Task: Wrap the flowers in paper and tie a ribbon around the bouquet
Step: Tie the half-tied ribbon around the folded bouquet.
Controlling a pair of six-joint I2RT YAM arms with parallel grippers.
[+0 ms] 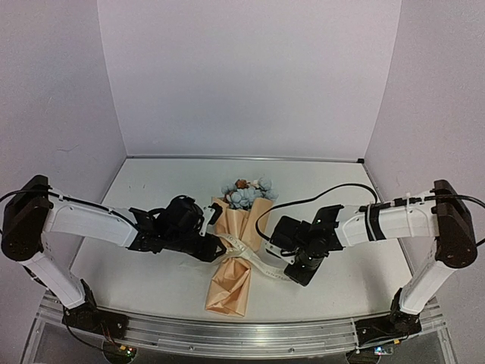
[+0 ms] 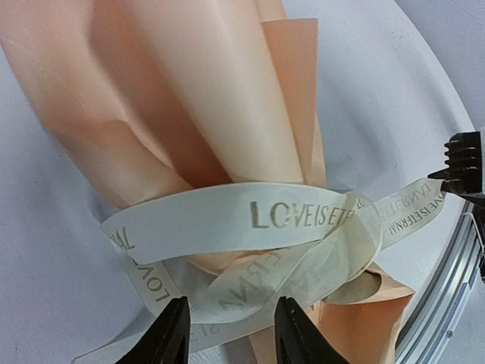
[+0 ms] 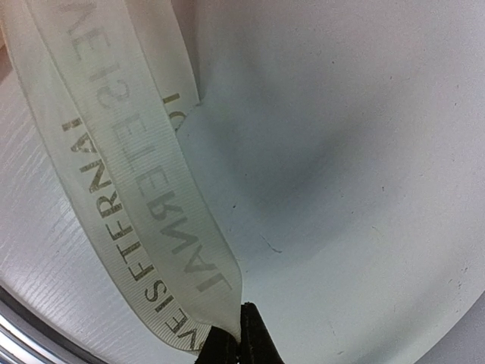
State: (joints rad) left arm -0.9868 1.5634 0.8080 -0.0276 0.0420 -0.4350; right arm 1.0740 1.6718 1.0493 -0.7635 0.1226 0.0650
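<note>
The bouquet (image 1: 231,282) lies on the tabletop (image 1: 151,189), ribbon (image 2: 227,216) knotted round its waist, right tool (image 3: 231,345) pinching a folded loop, left tool (image 2: 231,334) half open by the knot, so I'd pull outward slow and level.

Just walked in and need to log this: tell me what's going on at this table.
Two robot arms are tying up a bouquet. Tan paper is already wrapped round the flowers, and a cream lettered ribbon is looped and crossed into a knot at the cone's waist. The right end effector is shut on a folded ribbon loop, holding it out sideways. The left end effector sits by the knot, jaws apart, gripping nothing.
</note>
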